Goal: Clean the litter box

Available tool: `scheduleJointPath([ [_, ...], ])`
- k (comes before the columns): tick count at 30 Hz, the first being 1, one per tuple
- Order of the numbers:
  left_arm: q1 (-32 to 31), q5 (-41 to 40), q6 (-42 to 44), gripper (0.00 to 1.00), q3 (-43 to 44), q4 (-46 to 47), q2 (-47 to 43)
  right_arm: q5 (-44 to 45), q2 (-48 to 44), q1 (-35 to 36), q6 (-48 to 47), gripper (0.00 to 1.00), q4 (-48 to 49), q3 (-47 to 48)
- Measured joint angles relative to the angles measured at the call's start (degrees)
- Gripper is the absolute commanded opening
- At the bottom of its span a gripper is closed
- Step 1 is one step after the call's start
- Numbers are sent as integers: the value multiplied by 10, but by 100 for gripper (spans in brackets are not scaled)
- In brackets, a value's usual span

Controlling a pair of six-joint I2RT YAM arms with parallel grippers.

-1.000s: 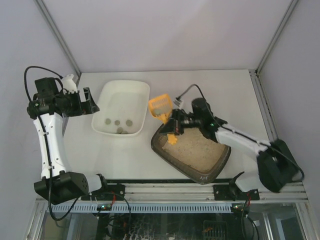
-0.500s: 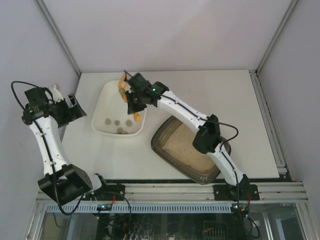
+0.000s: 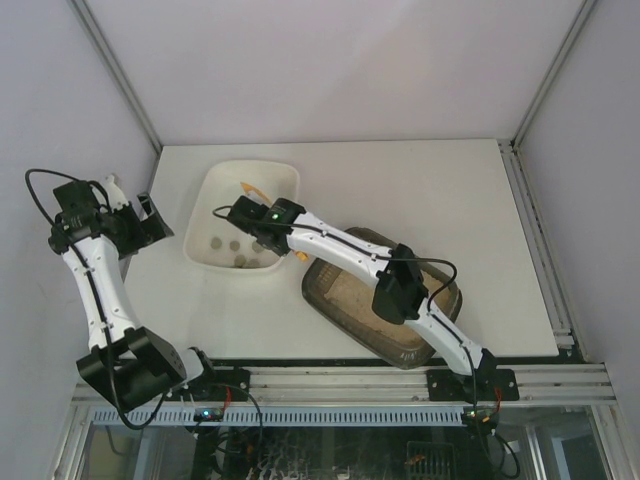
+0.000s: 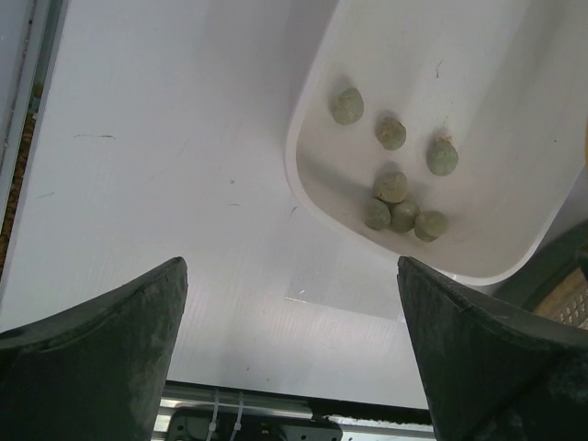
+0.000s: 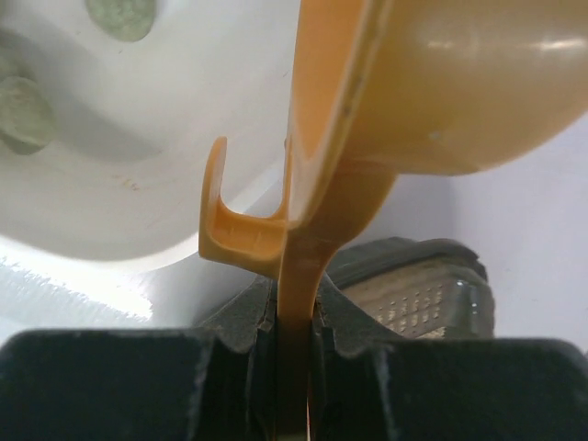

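The litter box (image 3: 392, 300), a dark tray of tan litter, lies at the near right; its corner shows in the right wrist view (image 5: 432, 280) and the left wrist view (image 4: 562, 274). My right gripper (image 3: 248, 212) reaches across over the right side of the white tray (image 3: 222, 180), shut on the handle of an orange scoop (image 3: 254, 189). In the right wrist view the handle (image 5: 296, 276) is pinched between the jaws, the scoop's bowl (image 5: 459, 83) up right. My left gripper (image 3: 145, 222) hangs open left of the tray, its fingers (image 4: 101, 340) wide apart over bare table.
The white tray (image 4: 322, 193) holds several grey-green clumps (image 4: 393, 187), also seen under the scoop (image 5: 118, 15). The right arm's forearm crosses over the litter box's far left corner. A metal rail (image 3: 340, 380) runs along the table's near edge, and walls close in the back and sides.
The right arm carried the scoop from the litter box to the white tray, then drew it nearer across the tray. The left gripper pulled back leftward and stayed open.
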Motion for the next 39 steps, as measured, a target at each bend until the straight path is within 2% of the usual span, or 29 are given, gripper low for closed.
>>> scheduleJointPath([
  [5,1,6,0,100,-11,8,-12,19,-4,-6,-16,0,28,-4],
  [8,1,14,-4,100,-18,13,-21,-6,-42,-13,-13,0,70,-55],
  [14,-12,14,-24,100,-23,38,-34,-102,-195,-43,4,0,161,-217],
  [21,-118,-48,-37,100,-26,75,-63,-169,-396,-82,22,0,218,-438],
  [25,-136,-73,-30,100,-28,99,-68,-218,-525,-139,35,0,225,-612],
  [29,-136,-104,-18,100,-44,129,-66,-268,-620,-221,57,0,224,-730],
  [31,-136,-107,-17,100,-49,140,-61,-286,-645,-246,61,0,224,-768],
  [39,-156,-105,-36,100,-47,189,-6,-308,-650,-240,-3,0,233,-816],
])
